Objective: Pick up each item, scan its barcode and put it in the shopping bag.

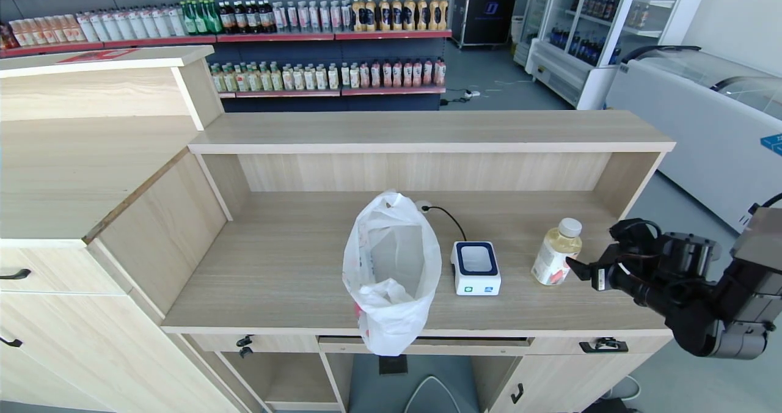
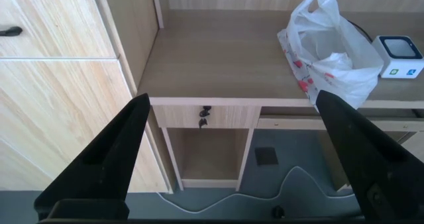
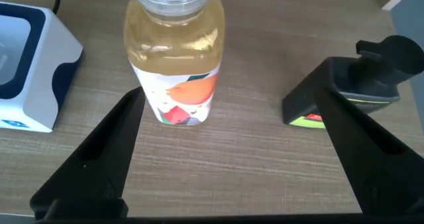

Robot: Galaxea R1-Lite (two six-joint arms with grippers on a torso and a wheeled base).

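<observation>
- Out of the head view, the left gripper (image 2: 233, 97) hangs well above the height of the counter (image 1: 275, 266) top, with its fingers spread wide and nothing between them.
- At the front edge the shopping bag (image 1: 391, 272) slumps, its bottom hanging over the lip and its mouth open upward.
- Just right of the bag lies the scanner (image 1: 476, 267), window facing up, and its cable (image 1: 449, 217) runs back to the rear wall.
- Farther right, apart from the scanner and near the counter's right end, the bottle (image 1: 556, 253) stands upright, long axis vertical and cap up.
- The right gripper (image 1: 592, 245) sits just beside the bottle on its right, fingers apart and holding nothing; whether a fingertip touches the label cannot be told.
- The counter is pale wood, walled at both ends, with a raised ledge (image 1: 427, 131) across the back; bare wood lies left of the bag.
- Beyond are shelves of drinks (image 1: 330, 16), a glass-door fridge (image 1: 586, 22) and a chest freezer (image 1: 702, 113).
</observation>
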